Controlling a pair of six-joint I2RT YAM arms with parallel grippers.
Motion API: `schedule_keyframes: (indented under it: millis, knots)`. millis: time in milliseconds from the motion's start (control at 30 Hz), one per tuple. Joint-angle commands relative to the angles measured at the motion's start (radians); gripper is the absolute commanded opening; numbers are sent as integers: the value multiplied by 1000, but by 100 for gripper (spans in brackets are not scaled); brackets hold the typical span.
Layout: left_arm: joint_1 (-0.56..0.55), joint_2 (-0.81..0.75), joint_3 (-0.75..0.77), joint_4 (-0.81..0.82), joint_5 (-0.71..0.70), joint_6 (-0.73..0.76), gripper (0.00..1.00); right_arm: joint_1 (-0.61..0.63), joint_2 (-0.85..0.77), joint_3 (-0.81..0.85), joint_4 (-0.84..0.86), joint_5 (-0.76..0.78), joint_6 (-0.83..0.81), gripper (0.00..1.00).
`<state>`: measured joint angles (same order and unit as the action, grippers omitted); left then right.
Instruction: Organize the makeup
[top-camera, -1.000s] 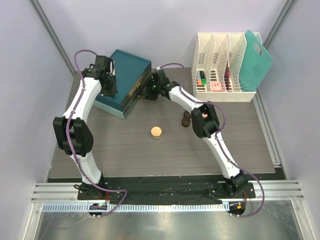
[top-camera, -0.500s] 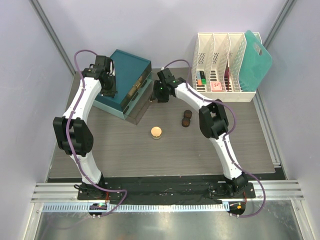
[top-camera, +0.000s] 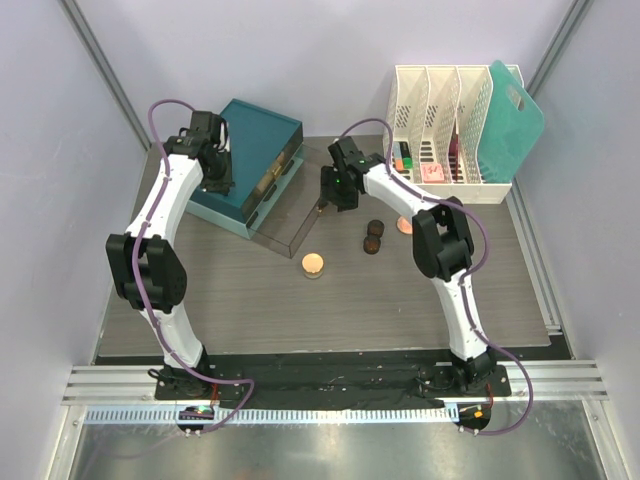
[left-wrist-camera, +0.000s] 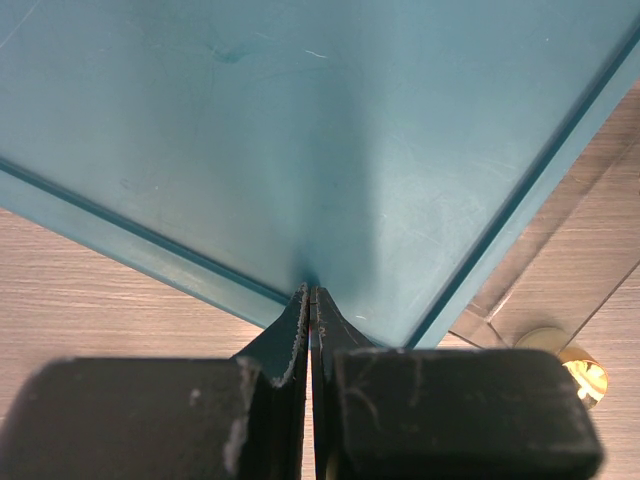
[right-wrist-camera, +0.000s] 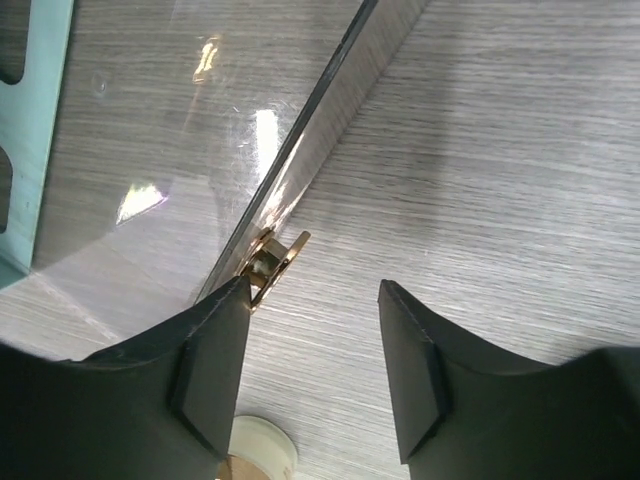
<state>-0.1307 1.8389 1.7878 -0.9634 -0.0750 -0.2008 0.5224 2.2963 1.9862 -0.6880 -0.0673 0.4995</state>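
A peach round compact (top-camera: 313, 264) lies on the table in front of the teal drawer box (top-camera: 250, 155). Two dark-brown round jars (top-camera: 373, 236) sit side by side to its right, and a pink compact (top-camera: 404, 225) lies beyond them. The box's clear drawer (top-camera: 287, 215) stands pulled out. My right gripper (top-camera: 323, 204) is open at the drawer's front; in the right wrist view (right-wrist-camera: 315, 288) the gold handle (right-wrist-camera: 276, 257) sits just beside the left fingertip, not clamped. My left gripper (top-camera: 216, 182) is shut and empty, tips pressed on the box top (left-wrist-camera: 310, 292).
A white slotted rack (top-camera: 445, 185) stands at the back right holding small items, with a teal board (top-camera: 512, 115) leaning on it. The cell's walls close in on both sides. The right wrist view shows the compact's cream rim (right-wrist-camera: 262, 452) below the fingers.
My right gripper moved right, away from the box, and the clear drawer slid out with it. The pink compact has come into sight behind the arm. The left arm has not moved.
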Motion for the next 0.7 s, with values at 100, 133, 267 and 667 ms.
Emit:
schedule_keyframes:
  millis: [100,133,267,667]
  knots:
    - [0,23,2,-83,-8,6,0,22,-199,43,-50,62,-137,64]
    - [0,23,4,-83,-8,6,0,27,-202,51,-106,114,-151,64]
    - [0,25,1,-81,-5,9,0,34,-241,4,-203,251,-211,68]
    - [0,25,-4,-86,1,18,0,1,-322,-354,-177,377,-211,73]
